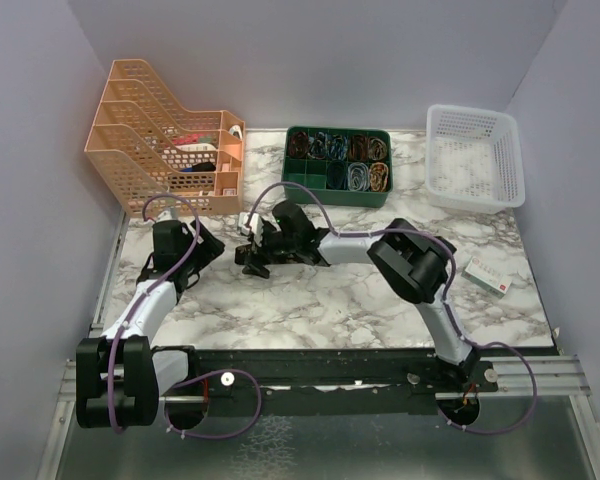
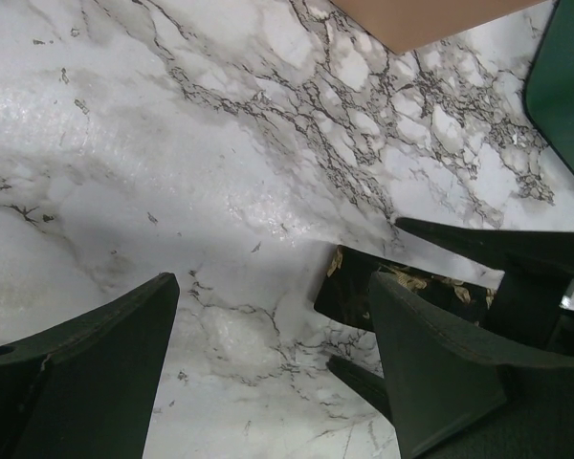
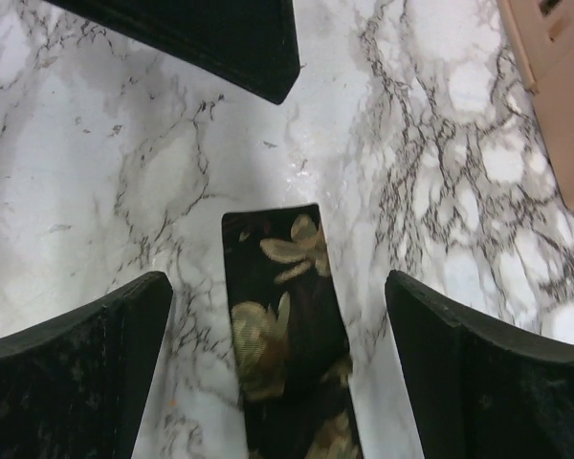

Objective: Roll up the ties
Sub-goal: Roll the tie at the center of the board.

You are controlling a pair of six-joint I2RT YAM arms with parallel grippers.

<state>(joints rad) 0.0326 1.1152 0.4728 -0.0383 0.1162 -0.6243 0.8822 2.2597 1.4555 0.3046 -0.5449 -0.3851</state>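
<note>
The tie [image 3: 285, 325] is black with tan-gold leaf marks. Its narrow squared end lies flat on the marble between the fingers of my right gripper [image 3: 275, 282], which is open and straddles it without touching. In the top view the right gripper [image 1: 252, 256] hides part of the tie. My left gripper [image 1: 208, 247] sits just left of it, open and empty over bare marble [image 2: 273, 287]. The left wrist view shows the tie end [image 2: 356, 285] past its right finger [image 2: 430, 363], beside the right gripper's fingers [image 2: 497, 247]. A left finger [image 3: 220, 38] shows in the right wrist view.
A peach file rack [image 1: 165, 135] stands at the back left, close behind the left gripper. A green compartment tray [image 1: 337, 165] with rolled items sits at the back centre. A white basket [image 1: 474, 155] is at the back right, and a small box [image 1: 488, 275] lies on the right.
</note>
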